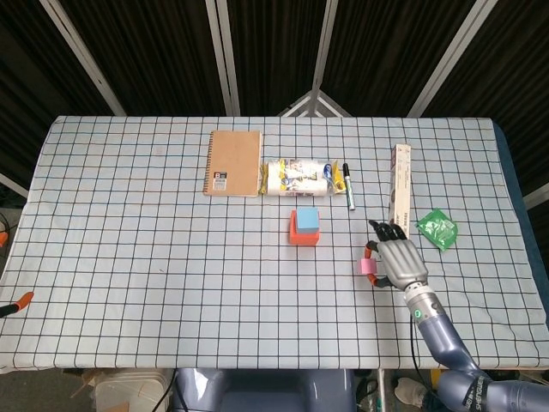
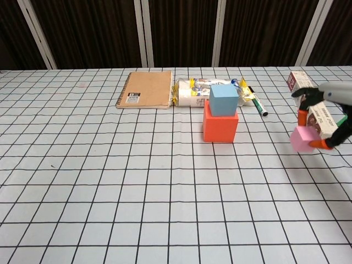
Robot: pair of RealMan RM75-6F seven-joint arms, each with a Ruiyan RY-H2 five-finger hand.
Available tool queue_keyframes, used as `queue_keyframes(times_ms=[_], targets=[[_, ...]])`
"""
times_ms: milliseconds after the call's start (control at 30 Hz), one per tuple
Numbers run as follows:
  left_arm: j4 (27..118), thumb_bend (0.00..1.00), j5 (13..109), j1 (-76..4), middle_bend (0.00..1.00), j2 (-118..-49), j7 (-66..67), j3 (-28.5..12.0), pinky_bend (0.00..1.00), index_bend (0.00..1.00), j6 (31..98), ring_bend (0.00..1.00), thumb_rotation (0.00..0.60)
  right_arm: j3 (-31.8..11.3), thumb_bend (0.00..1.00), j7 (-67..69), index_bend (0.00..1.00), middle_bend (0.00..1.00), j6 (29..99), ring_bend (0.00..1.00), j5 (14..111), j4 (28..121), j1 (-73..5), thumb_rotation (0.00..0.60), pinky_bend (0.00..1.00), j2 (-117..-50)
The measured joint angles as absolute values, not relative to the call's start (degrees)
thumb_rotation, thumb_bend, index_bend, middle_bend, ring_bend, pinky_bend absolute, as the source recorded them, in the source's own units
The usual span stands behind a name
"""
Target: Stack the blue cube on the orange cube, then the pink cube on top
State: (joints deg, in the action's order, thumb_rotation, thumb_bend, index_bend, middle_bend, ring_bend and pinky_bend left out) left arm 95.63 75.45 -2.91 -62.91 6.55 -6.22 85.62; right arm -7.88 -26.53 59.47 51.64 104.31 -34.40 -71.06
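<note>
Right hand (image 2: 324,118) pinches the pink cube (image 2: 304,138) off the table; no label text legible

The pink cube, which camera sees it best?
The chest view. There the pink cube shows its side, pinched by the right hand and lifted above the table. In the head view only a small pink patch peeks out beside the hand.
</note>
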Motion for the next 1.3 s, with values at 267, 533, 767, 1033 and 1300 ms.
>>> queue_keyframes(times_ms=[267,533,767,1033,1300], targets=[[95.5,0.12,75.9,-2.9,0.00,-62.7,5.9,-6.1,0.00,0.08,85.5,0.00,0.600,-13.7,0.36,-37.2,0.50,0.00,60.7,0.00,36.3,112.1,-41.9,0.600,0.00,-64.0],[95.4,0.12,76.0,-3.1,0.00,-62.8,6.2,-6.0,0.00,0.08,85.1,0.00,0.600,-17.9,0.36,-49.0,0.50,0.00,63.1,0.00,12.7,115.0,-54.8,0.600,0.00,-62.7],[95.2,0.12,75.8,-3.3,0.00,-62.6,5.7,-6.1,0.00,0.08,84.8,0.00,0.600,-22.0,0.36,-56.6,0.50,0.00,65.5,0.00,-4.7,112.0,-68.3,0.600,0.00,-67.2],[94.8,0.12,74.9,-3.6,0.00,-62.4,5.1,-6.4,0.00,0.08,83.9,0.00,0.600,-24.4,0.36,-58.8,0.50,0.00,65.2,0.00,-11.8,105.1,-73.9,0.600,0.00,-71.8],[94.9,0.12,74.7,-3.8,0.00,-62.5,5.6,-6.5,0.00,0.08,83.8,0.00,0.600,-24.1,0.36,-58.5,0.50,0.00,62.7,0.00,-12.4,101.2,-75.5,0.600,0.00,-74.3]])
